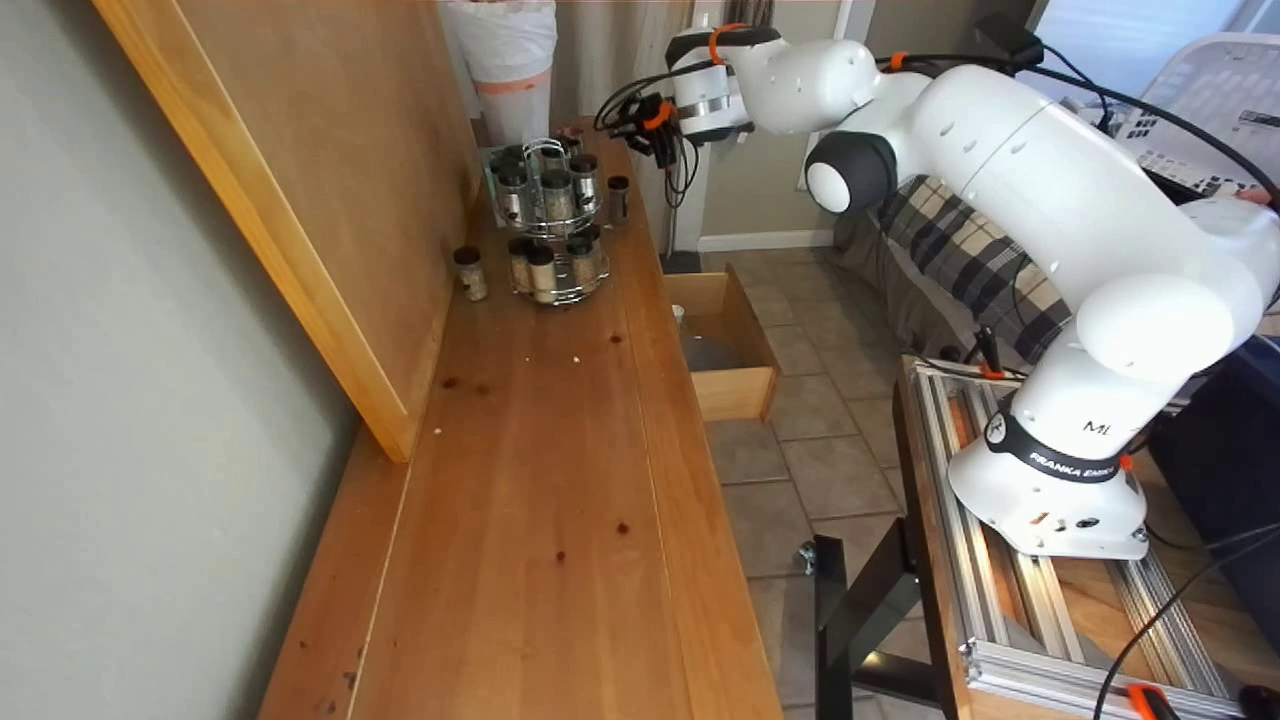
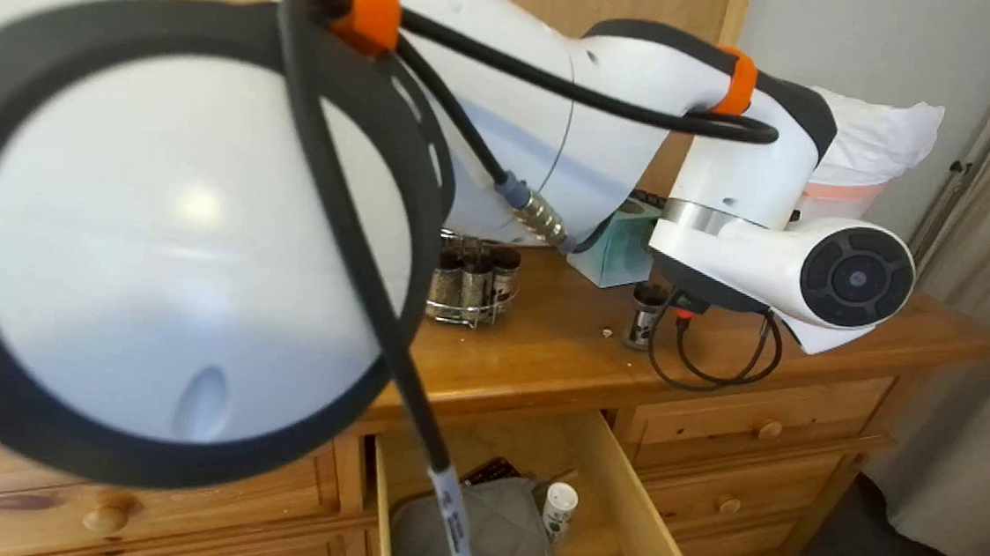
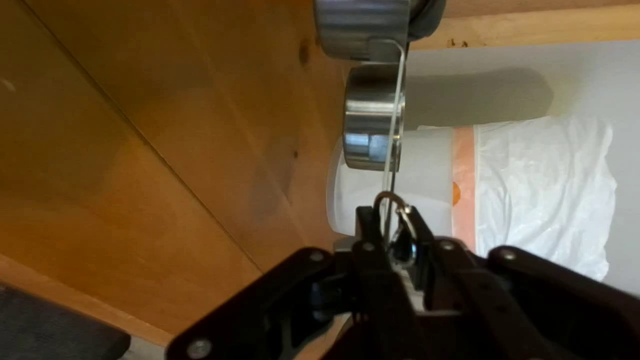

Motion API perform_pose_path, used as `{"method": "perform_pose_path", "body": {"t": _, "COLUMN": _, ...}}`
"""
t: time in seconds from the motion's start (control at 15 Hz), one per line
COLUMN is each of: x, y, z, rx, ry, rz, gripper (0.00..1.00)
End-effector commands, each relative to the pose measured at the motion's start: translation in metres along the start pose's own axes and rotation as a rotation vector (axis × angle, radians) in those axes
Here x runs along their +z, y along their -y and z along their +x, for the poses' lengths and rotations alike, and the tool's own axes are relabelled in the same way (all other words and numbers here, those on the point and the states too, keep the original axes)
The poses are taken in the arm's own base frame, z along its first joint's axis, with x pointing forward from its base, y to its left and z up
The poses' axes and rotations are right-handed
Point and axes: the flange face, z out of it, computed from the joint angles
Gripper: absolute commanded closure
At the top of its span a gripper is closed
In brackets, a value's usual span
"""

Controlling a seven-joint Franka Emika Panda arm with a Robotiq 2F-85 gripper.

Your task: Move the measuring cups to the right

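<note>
In the wrist view, shiny steel measuring cups hang on thin silver handles that run into my gripper. A larger steel cup is cut off by the top edge, with a dark grey rounded part beside it. My gripper is shut on the handle ends, and a metal ring loops between the fingertips. The cups are held above the wooden top. In an exterior view, my gripper is at the far end of the dresser top, by its front edge. I cannot make out the cups in either exterior view; the arm hides the gripper in an exterior view.
A two-tier spice rack stands near the gripper, with loose jars beside it. A teal box sits behind. An open drawer juts out from the front. A white-bagged bin stands past the far end.
</note>
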Motion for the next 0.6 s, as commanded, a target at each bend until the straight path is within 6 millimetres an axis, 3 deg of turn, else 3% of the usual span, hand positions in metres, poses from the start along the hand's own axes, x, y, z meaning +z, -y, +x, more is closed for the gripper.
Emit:
{"method": "perform_pose_path", "body": {"t": 0.0, "x": 0.004, "y": -0.006, "z": 0.008, "rx": -0.032, "ry": -0.007, "rz": 0.009, "gripper": 0.96}}
{"method": "perform_pose_path", "body": {"t": 0.33, "x": 0.009, "y": -0.032, "z": 0.009, "rx": -0.06, "ry": 0.042, "rz": -0.07, "gripper": 0.96}}
{"method": "perform_pose_path", "body": {"t": 0.4, "x": 0.009, "y": -0.039, "z": 0.005, "rx": -0.066, "ry": 0.029, "rz": -0.083, "gripper": 0.84}}
{"method": "perform_pose_path", "body": {"t": 0.53, "x": 0.011, "y": -0.045, "z": 0.005, "rx": -0.069, "ry": 0.037, "rz": -0.095, "gripper": 0.84}}
